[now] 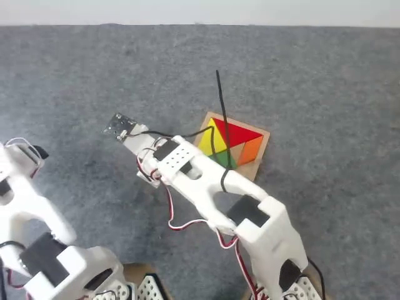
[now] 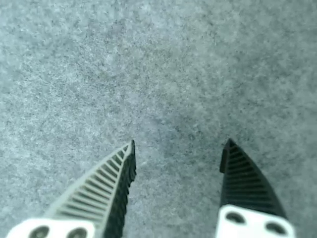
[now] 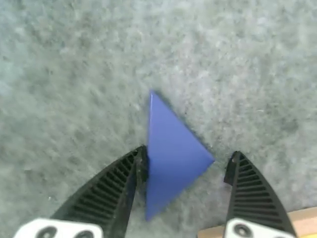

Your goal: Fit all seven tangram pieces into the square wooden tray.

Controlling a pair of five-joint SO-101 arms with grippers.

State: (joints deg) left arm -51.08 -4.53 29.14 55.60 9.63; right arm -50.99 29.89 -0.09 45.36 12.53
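Observation:
A blue triangle (image 3: 171, 144) lies flat on the grey carpet between the fingers of my right gripper (image 3: 188, 152), which is open. One finger (image 3: 124, 178) touches the triangle's long edge, while the other stands just clear of its corner. The square wooden tray (image 1: 265, 135) sits right of the table's middle and holds a red piece (image 1: 239, 132), a yellow piece (image 1: 208, 144), an orange piece (image 1: 250, 150) and a green piece (image 1: 223, 159). A corner of the tray (image 3: 304, 220) is close beside the right gripper. My left gripper (image 2: 181, 143) is open over bare carpet.
The right arm (image 1: 187, 165) stretches from the near right toward the middle, crossing the tray's near-left side, with a black cable (image 1: 222, 100) rising over the tray. The left arm (image 1: 28, 200) is folded at the near left. Grey carpet covers the table.

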